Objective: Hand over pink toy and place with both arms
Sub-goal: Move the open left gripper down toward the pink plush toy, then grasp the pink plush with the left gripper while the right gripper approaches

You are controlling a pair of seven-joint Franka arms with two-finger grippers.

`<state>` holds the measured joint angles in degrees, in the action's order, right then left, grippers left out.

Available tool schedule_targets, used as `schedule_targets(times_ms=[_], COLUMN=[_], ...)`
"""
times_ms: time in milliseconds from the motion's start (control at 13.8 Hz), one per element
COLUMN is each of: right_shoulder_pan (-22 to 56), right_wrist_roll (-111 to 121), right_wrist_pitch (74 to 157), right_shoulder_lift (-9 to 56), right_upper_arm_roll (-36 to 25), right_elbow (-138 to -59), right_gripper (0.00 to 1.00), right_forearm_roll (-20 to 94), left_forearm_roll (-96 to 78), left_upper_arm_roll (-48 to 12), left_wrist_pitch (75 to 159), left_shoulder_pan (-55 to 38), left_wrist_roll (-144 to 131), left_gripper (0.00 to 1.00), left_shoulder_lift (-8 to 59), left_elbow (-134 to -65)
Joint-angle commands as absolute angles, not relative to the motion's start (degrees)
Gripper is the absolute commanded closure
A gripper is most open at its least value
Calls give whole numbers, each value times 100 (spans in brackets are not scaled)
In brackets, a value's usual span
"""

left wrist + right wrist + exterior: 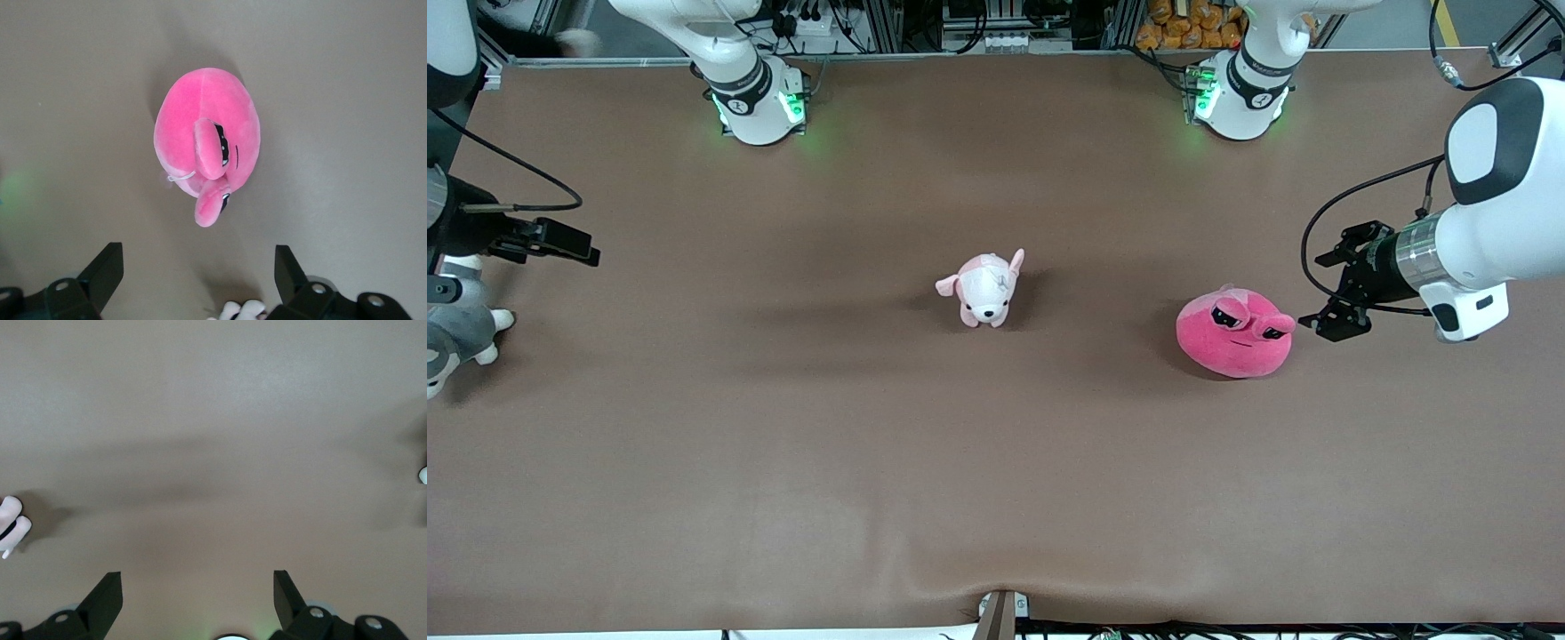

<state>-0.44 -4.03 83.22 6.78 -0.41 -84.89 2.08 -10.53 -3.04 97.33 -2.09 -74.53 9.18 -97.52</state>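
Observation:
The pink toy (1234,332) is a round hot-pink plush with two bulging eyes. It rests on the brown table toward the left arm's end. My left gripper (1319,290) is open and empty, high above the table on the left arm's end side of the toy, not touching it. In the left wrist view the toy (207,140) lies ahead of the wide-open left gripper (197,267), outside its jaws. My right gripper (574,247) waits over the table's edge at the right arm's end. The right wrist view shows the right gripper (197,590) open over bare table.
A small pale pink-and-white dog plush (985,289) stands at the table's middle. A grey-and-white plush (458,333) sits at the table's edge at the right arm's end, under the right arm. Both arm bases (760,102) have green lights.

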Motion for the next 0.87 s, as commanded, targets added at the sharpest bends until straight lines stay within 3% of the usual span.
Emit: schedule_targets(times_ms=[0,798], right_shoulder_pan=[44,615], right_wrist_roll=[-703,-2144], right_wrist_pitch=[8297,8534], right_shoulder_lift=[800,1283], right_upper_arm_roll=[-35,-35], right_elbow=[-8332,-8288], right_gripper=[0,0], right_forearm_roll=[290,220], left_forearm_roll=[-1151,-1424], left_upper_arm_roll=[-316,-316], left_wrist_pitch=[9852,10617], left_shoulder_pan=[-202,-149], left_wrist_roll=[-7743,-8428], left_gripper=[0,0], left_shoulder_lift=[826,957], left_elbow=[-9861,-10397])
